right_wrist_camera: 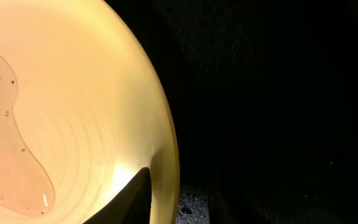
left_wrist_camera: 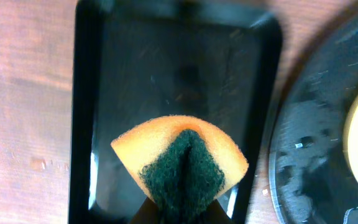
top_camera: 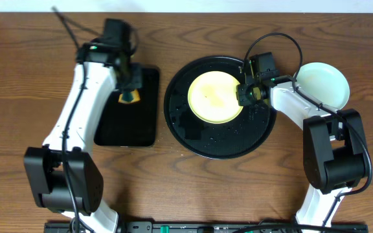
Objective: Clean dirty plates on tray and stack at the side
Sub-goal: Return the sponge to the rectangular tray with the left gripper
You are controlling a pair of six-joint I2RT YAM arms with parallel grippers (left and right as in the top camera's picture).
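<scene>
– looking down from overhead, where's the yellow plate (top_camera: 215, 97)?

– on the round black tray (top_camera: 225, 144), sitting a little toward the tray's 12 o'clock. wet droplets speckle the bare black surface around it.

– and the right gripper (top_camera: 246, 92)?

– at the plate's 3 o'clock edge, partly open astride the rim. in the right wrist view one dark finger (right_wrist_camera: 132, 199) lies against the inner wall just inside the rim. the other finger is lost against the black tray.

– is the plate clean?

– no. a shallow pool of liquid (right_wrist_camera: 5, 143) with tiny dark specks sits in its hollow.

– any other plates?

– a mint plate (top_camera: 324, 84) lies off the tray on the wooden table (top_camera: 186, 188), out past the tray's 2 o'clock and behind the right arm. whether it's one plate or a stack, i can't tell.

– what's the left gripper (top_camera: 129, 92) doing?

– it's clamped on a sponge (left_wrist_camera: 182, 165), folded so the green scouring face creases inward and the orange foam arches round it. it hangs over the rectangular black tray (top_camera: 138, 129), which lies at the round tray's 9 o'clock, just beside it but not touching.
</scene>
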